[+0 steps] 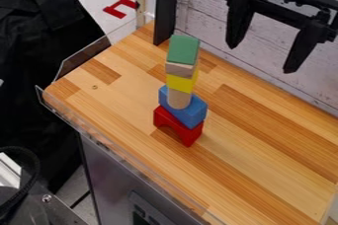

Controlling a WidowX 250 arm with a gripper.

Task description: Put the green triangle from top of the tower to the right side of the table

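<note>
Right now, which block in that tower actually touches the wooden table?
The red arch block, at the very bottom, under the blue block; all others sit higher.

Green block, plain, rectangular face showing, on top of upright block tower. Under it, going down: pale wood block, yellow block, pale wood cylinder, blue notched block, red arch. Tower stands on wooden table, red arch touching tabletop.
</note>
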